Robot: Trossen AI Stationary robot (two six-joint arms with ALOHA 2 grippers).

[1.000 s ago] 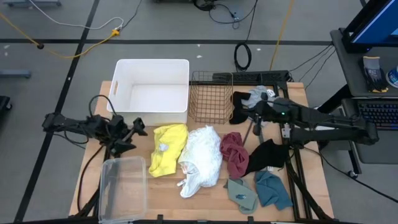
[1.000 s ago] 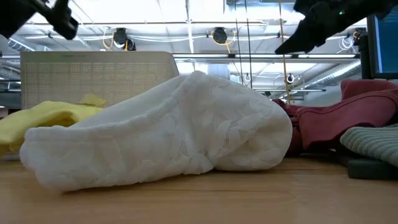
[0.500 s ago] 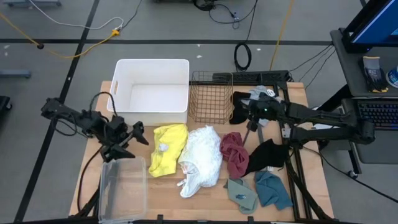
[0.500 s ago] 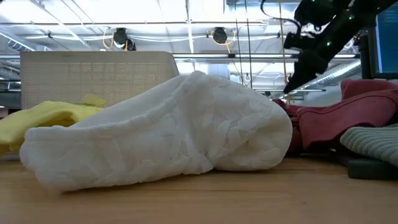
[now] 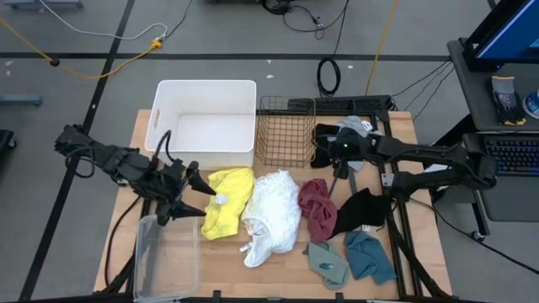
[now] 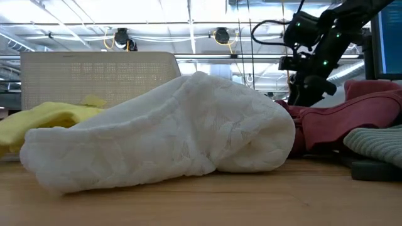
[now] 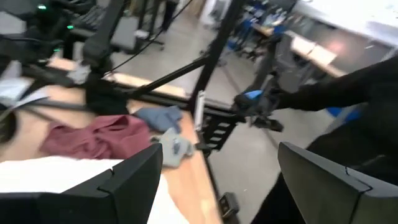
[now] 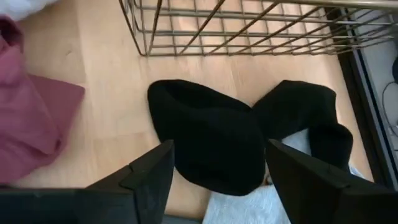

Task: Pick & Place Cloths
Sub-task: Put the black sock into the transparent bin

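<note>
Where right end effector [image 8: 214,180] hovers, black cloth [image 8: 211,134] lies.

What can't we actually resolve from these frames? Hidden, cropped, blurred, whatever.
- Low view: the white cloth fills the foreground and hides most of the table behind it; the yellow cloth shows only partly.
- Left wrist view: motion blur; the maroon cloth is soft-edged.
- Right wrist view: the black cloth partly covers a grey-white piece, cut off by the frame edge.
</note>
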